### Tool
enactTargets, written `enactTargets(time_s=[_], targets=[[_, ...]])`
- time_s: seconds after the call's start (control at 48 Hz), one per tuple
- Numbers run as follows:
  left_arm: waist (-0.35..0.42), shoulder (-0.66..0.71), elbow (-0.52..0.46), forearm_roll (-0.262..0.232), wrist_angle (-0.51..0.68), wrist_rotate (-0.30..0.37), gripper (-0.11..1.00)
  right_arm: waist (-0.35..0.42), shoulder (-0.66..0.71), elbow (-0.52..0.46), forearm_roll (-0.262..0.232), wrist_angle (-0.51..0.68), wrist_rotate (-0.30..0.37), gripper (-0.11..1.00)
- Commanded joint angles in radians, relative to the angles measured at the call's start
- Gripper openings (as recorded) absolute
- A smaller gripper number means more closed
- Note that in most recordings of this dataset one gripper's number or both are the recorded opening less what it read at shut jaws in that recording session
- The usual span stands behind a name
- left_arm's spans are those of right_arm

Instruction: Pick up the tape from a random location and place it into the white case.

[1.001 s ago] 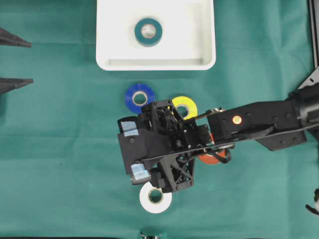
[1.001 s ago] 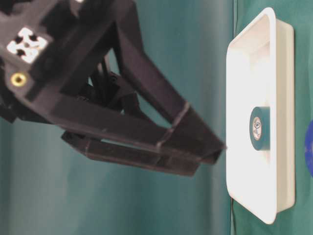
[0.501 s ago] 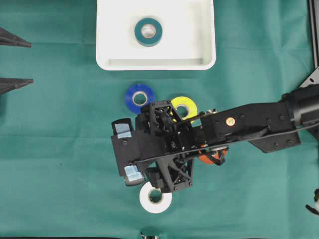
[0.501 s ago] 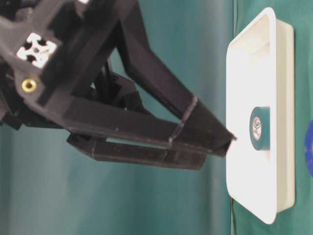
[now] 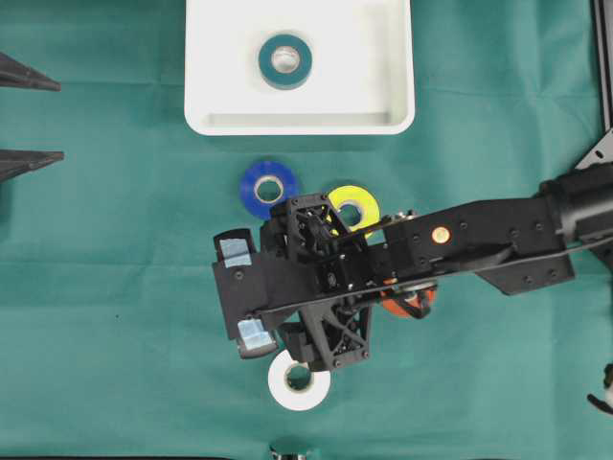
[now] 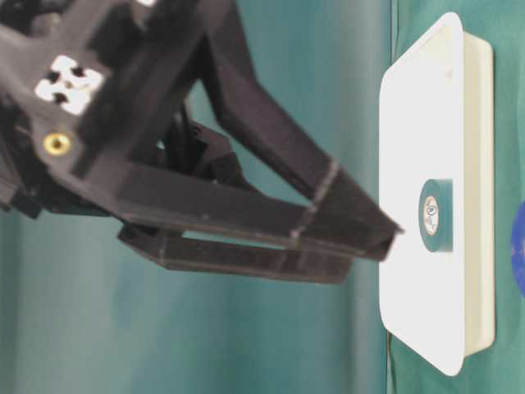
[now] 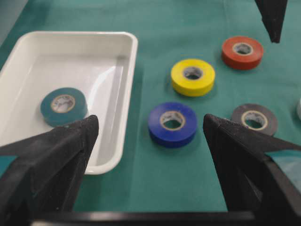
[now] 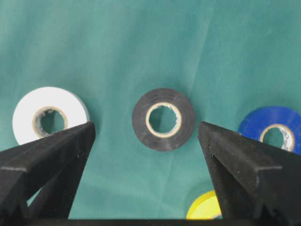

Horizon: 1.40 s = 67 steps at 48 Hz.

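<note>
The white case [image 5: 299,123] lies at the top middle with a teal tape roll [image 5: 284,60] inside; both show in the left wrist view, the case [image 7: 128,44] and the teal roll [image 7: 62,106]. My right gripper [image 5: 244,292] is open above the cloth. In the right wrist view the right gripper [image 8: 146,132] has a black tape roll [image 8: 163,119] between and below its fingers. The black roll is hidden under the arm in the overhead view. My left gripper [image 5: 38,115] is open and empty at the far left; its wrist view [image 7: 150,121] also shows it open.
Loose on the green cloth are a blue roll [image 5: 268,188], a yellow roll [image 5: 354,205], an orange roll [image 5: 407,304] partly under the right arm, and a white roll [image 5: 299,380] near the front edge. The right arm's frame [image 6: 205,197] fills the table-level view's left.
My right gripper has moved a little down over the cloth, still open. The left gripper and all the rolls have stayed where they were.
</note>
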Motion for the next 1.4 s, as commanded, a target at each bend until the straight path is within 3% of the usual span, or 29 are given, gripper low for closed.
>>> enactTargets(time_s=[0.0, 0.709, 1.376], targets=[[-0.002, 0.014, -0.011, -0.002, -0.009, 0.002, 0.97, 0.002, -0.006, -0.029, 0.0, 0.003, 0.005, 0.92], [-0.002, 0.02, -0.008, -0.002, -0.009, 0.002, 0.97, 0.002, 0.104, 0.008, -0.002, -0.009, 0.044, 0.92], [-0.002, 0.026, -0.006, 0.0, -0.009, 0.003, 0.97, 0.003, 0.187, 0.083, 0.0, -0.187, 0.066, 0.92]])
